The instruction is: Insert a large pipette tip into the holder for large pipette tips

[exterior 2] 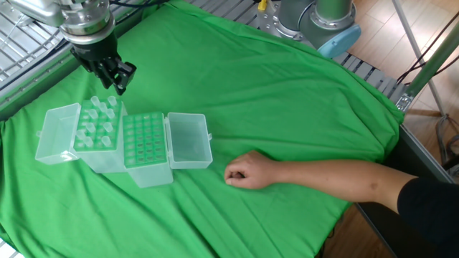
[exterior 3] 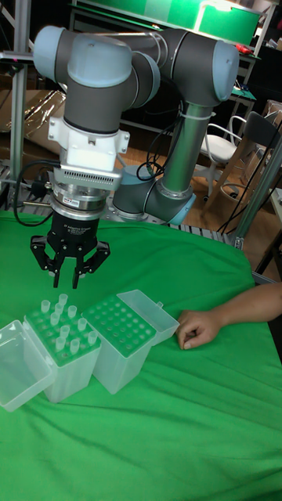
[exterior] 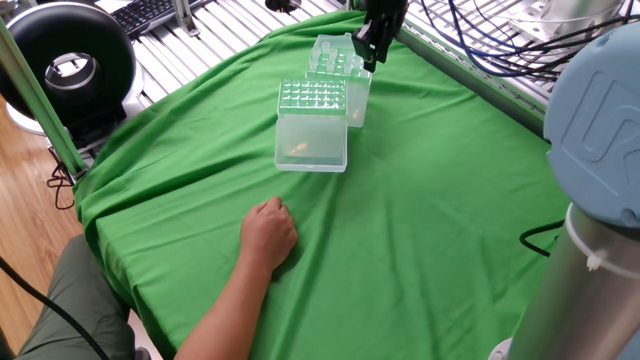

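The robot's hand [exterior 3: 70, 275] is hanging above the shorter box of pipette tips [exterior 3: 64, 344], fingers pointing straight down and standing narrowly apart with nothing seen between them. No tip is in its grip, so the coming move looks like a straight descent onto one of the tips [exterior 3: 63, 301] standing upright in that box; their long axis is vertical, in line with the fingers.

The holder for large pipette tips [exterior 3: 121, 340] is sitting just beside the tip box and touching it, its greenish grid top [exterior 2: 145, 138] showing only empty holes and its clear lid [exterior 2: 188, 140] lying swung open on the far side. From the hand it is lying down and to one side, toward the person's hand [exterior 2: 247, 170] resting on the green desk cover [exterior 2: 287, 100]. In the tall fixed view that is lower and rightward of the fingers; in the view over the person's arm, the holder [exterior: 312, 104] is lying nearer the camera than the hand [exterior: 369, 52].

Judging from this, the task is at its start: a tip is to be picked first, then carried sideways across the short gap to the grid
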You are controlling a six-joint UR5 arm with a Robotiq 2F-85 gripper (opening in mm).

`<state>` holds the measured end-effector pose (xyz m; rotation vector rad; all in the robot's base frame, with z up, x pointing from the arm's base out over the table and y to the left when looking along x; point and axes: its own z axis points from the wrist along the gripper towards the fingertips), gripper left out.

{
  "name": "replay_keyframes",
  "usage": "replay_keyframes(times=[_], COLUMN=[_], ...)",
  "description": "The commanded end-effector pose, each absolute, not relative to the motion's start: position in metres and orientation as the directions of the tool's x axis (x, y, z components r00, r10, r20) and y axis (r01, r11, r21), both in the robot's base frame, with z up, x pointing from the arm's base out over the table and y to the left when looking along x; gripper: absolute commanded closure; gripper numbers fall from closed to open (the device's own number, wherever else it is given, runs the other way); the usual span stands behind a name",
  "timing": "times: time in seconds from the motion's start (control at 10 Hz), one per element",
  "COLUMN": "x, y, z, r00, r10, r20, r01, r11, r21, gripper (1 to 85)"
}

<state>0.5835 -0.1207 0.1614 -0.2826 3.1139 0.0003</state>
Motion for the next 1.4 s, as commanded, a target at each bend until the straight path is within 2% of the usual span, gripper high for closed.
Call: replay_keyframes(times=[0.0, 1.3], x=[0.598, 0.598], y=[-0.114, -0.122], z=[0.158, 0.146], r00=[-0.983, -0.981], r10=[-0.179, -0.187], r20=[-0.03, -0.049], r01=[-0.179, -0.189], r11=[0.984, 0.982], r21=[0.02, 0.021], gripper=[51.3, 52.3])
